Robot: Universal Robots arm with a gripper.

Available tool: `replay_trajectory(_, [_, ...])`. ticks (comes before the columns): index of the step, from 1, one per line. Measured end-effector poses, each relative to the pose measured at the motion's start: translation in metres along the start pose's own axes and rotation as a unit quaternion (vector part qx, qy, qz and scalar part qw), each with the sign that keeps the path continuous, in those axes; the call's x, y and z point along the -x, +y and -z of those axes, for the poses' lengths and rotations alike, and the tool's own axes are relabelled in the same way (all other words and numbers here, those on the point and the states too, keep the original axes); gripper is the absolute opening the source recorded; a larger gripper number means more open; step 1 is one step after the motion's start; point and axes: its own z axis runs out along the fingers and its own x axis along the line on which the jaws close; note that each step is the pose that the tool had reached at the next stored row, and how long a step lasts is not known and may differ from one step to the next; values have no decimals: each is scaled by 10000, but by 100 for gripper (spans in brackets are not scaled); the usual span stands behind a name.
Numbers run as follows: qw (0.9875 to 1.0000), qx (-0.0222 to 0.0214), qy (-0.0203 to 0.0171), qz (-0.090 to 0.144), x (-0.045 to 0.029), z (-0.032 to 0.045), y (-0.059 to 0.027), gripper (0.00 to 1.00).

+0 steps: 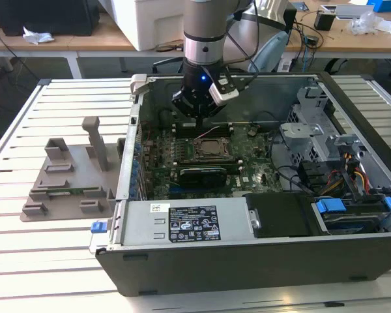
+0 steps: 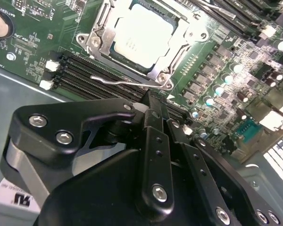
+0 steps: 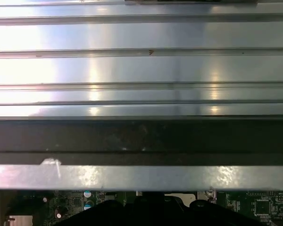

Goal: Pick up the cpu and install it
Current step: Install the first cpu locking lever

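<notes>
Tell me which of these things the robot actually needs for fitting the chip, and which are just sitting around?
Part of the job:
- cpu, lying in its socket on the green board
- gripper, above the socket

Just lying about:
- grey plastic tray on the slatted table
- black memory slots
- blue clips by the drives

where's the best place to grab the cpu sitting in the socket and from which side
Probably from straight above, on two opposite edges of the raised silver top of the cpu. It lies flat inside the socket frame on the motherboard, and the metal frame hugs all four sides, so a sideways approach looks blocked.
</notes>
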Motion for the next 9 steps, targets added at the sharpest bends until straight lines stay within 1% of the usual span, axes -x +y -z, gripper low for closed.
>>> replay_trajectory(3, [10000, 1, 1, 0, 11, -59, 8, 11])
replay_trajectory(9, [10000, 0, 3, 7, 64, -109, 41, 11])
